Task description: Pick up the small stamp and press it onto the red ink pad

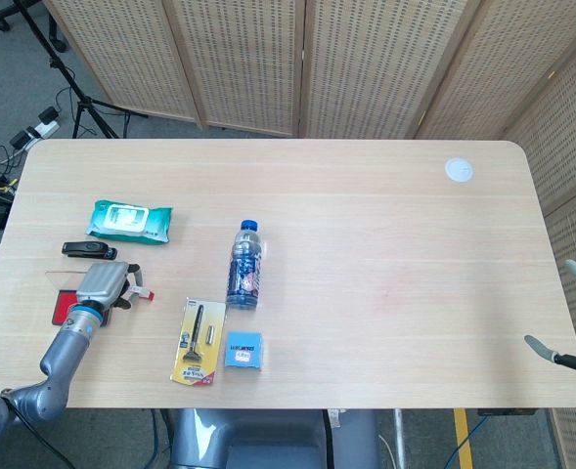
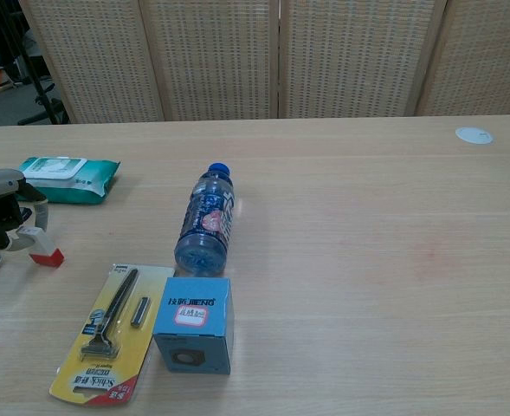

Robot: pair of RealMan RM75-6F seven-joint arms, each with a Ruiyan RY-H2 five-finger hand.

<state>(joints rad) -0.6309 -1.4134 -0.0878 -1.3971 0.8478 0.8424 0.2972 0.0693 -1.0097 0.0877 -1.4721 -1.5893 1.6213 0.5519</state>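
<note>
The small stamp (image 2: 40, 250), white with a red base, is held in the fingers of the left hand (image 1: 104, 284), tilted, its red end low over the table (image 1: 385, 234) just right of the red ink pad (image 1: 63, 307); whether the base touches the wood cannot be told; the pad lies flat, partly hidden under the hand. Behind the pad lies a black stick (image 1: 88, 250), and beyond that a green pack of wipes (image 1: 129, 221); well right of the pad a water bottle (image 1: 245, 266) lies on its side; near it sit a carded razor (image 1: 199, 342) and a blue box (image 1: 243, 350); the right hand (image 1: 573, 322) shows only at the table's right edge, its fingers apart, holding nothing.
</note>
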